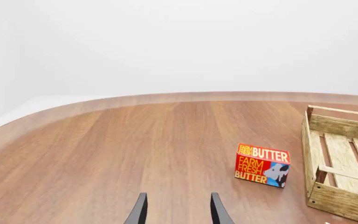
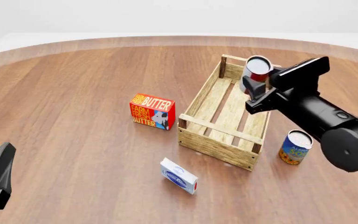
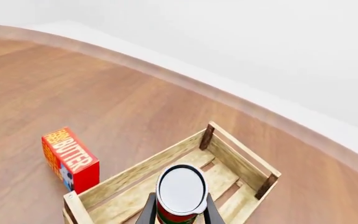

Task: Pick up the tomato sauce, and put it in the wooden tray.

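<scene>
The tomato sauce, a small can with a red label and silver-white top, is held in my right gripper, which is shut on it. It hangs above the far end of the wooden tray, a light-wood slatted crate. In the right wrist view the tomato sauce sits between the fingers, over the tray's slats. My left gripper is open and empty, low over the table at the near left. The tray's corner also shows in the left wrist view.
A red butter box stands left of the tray; it also shows in the left wrist view and the right wrist view. A blue-and-orange can stands right of the tray. A small white-and-blue box lies in front of it.
</scene>
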Motion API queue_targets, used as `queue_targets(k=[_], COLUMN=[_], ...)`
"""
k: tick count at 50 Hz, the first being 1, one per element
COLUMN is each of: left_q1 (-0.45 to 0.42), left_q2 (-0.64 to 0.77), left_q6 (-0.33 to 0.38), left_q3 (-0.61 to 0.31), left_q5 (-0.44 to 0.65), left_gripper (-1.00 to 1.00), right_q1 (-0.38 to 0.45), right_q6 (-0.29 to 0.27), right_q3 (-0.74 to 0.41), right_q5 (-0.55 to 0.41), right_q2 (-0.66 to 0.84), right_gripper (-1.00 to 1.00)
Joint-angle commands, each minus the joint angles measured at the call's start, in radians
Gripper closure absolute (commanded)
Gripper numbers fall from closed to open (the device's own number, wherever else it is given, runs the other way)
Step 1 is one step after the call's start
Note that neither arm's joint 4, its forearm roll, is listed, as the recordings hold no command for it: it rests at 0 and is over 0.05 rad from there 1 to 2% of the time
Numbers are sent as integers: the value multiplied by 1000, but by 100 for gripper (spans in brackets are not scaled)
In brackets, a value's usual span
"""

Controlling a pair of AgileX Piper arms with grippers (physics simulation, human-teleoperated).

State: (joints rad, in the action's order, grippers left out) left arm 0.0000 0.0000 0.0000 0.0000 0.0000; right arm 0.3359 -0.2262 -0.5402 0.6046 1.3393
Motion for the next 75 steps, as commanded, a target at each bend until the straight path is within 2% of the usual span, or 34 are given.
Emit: queue_targets(k=[1, 6, 40, 75], left_q1=[0, 0, 0, 0], left_q2=[0, 0, 0, 0], left_q6=[0, 0, 0, 0], left_q3=[0, 0, 0, 0], left_q5=[0, 0, 0, 0], left_gripper=[-100, -100, -100, -100], right_q1=[26, 33, 29, -7], right_q6=[11, 28, 31, 45], right_q3=[-62, -83, -201, -274], right_q5=[8, 9, 54, 18], right_q2=[61, 88, 298, 422], right_gripper=[100, 100, 100, 100])
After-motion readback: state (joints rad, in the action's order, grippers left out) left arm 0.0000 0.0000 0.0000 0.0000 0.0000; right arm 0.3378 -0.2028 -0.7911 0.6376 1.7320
